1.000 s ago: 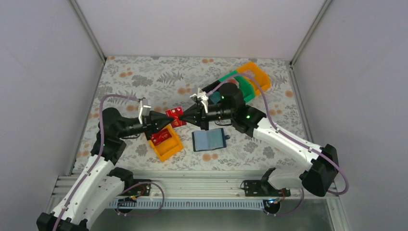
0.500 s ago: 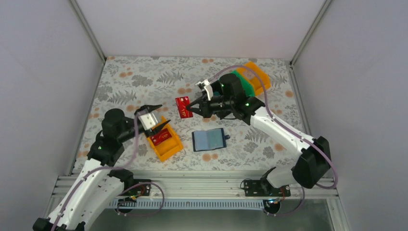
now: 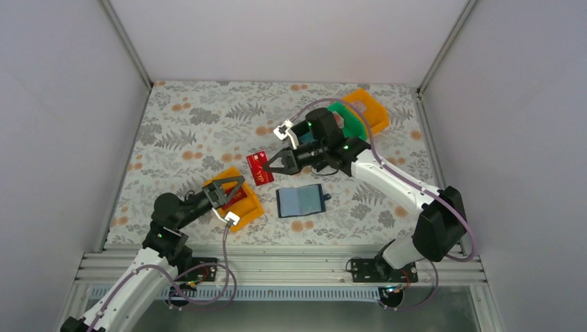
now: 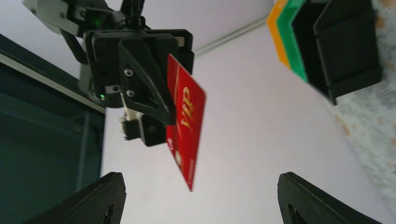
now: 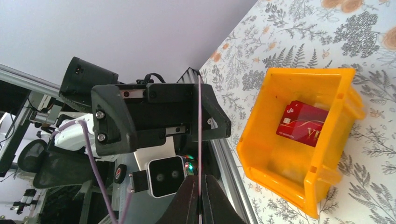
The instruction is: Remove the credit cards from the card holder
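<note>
Red credit card (image 3: 256, 166) clamped in right gripper (image 3: 270, 168).

The red card (image 4: 186, 122) clamped in the right claw (image 3: 271, 164) carries the gold lettering "VIP" on its face. A second red card (image 5: 304, 124) in the orange bin (image 5: 280, 175) shows gold "VI"; the bin wall hides the rest. Smaller print on both is illegible.

Room far left, middle crowded
Tabletop (image 3: 187, 117) lies open far left; orange bin (image 3: 246, 214), card holder (image 3: 300, 200) and the right pincer (image 3: 270, 166) with its red card (image 3: 257, 169) crowd the middle.
</note>
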Controlling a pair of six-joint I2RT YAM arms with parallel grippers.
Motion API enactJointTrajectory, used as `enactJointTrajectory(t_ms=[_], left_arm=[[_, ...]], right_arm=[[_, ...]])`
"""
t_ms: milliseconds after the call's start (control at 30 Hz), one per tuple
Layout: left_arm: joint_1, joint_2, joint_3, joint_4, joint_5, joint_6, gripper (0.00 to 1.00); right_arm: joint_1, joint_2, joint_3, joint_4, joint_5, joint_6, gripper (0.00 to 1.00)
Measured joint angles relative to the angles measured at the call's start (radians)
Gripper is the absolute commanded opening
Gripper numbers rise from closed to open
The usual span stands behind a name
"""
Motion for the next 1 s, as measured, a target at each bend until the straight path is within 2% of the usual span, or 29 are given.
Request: enactJointTrajectory(t_ms=[100, 167, 233, 367, 533, 600, 700, 767, 800, 833, 900, 967, 1000], left_arm=[[-0.005, 0.027, -0.015, 0.086, 0.017, 0.073, 0.80], [-0.008, 0.040, -0.014, 0.126, 0.018, 0.099, 0.74], [-0.016, 0.048, -0.014, 0.142, 0.022, 0.121, 0.69], [-0.040, 0.073, -0.013, 0.151, 0.026, 0.143, 0.65], [-0.066, 0.098, 0.013, 0.118, 0.013, 0.155, 0.42], [-0.072, 0.100, 0.024, 0.113, 0.000, 0.159, 0.29], [-0.079, 0.099, 0.037, 0.095, -0.021, 0.156, 0.04], [-0.085, 0.093, 0.037, 0.065, -0.037, 0.160, 0.03], [-0.089, 0.088, 0.040, 0.053, -0.039, 0.161, 0.02], [-0.095, 0.078, 0.048, 0.024, -0.044, 0.161, 0.02], [-0.104, 0.053, 0.079, -0.051, -0.053, 0.162, 0.02], [-0.112, 0.036, 0.115, -0.130, -0.077, 0.162, 0.02], [-0.116, 0.028, 0.133, -0.174, -0.094, 0.162, 0.02]], right_arm=[[0.013, 0.011, 0.000, 0.000, -0.006, 0.004, 0.04], [0.021, 0.017, 0.000, 0.000, -0.006, 0.007, 0.04], [0.029, 0.022, 0.002, 0.000, -0.008, 0.008, 0.04], [0.049, 0.045, 0.032, 0.002, -0.012, 0.010, 0.04], [0.071, 0.077, 0.071, 0.008, -0.017, 0.005, 0.04], [0.078, 0.088, 0.072, 0.008, -0.018, 0.002, 0.04], [0.082, 0.101, 0.072, 0.007, -0.030, -0.005, 0.04], [0.085, 0.101, 0.072, 0.007, -0.040, -0.012, 0.04], [0.086, 0.101, 0.073, 0.001, -0.034, -0.018, 0.07], [0.086, 0.101, 0.073, -0.003, -0.038, -0.021, 0.20], [0.088, 0.101, 0.078, -0.016, -0.031, -0.030, 0.54], [0.087, 0.101, 0.081, -0.031, -0.005, -0.040, 0.76], [0.081, 0.100, 0.082, -0.040, 0.016, -0.043, 0.91]])
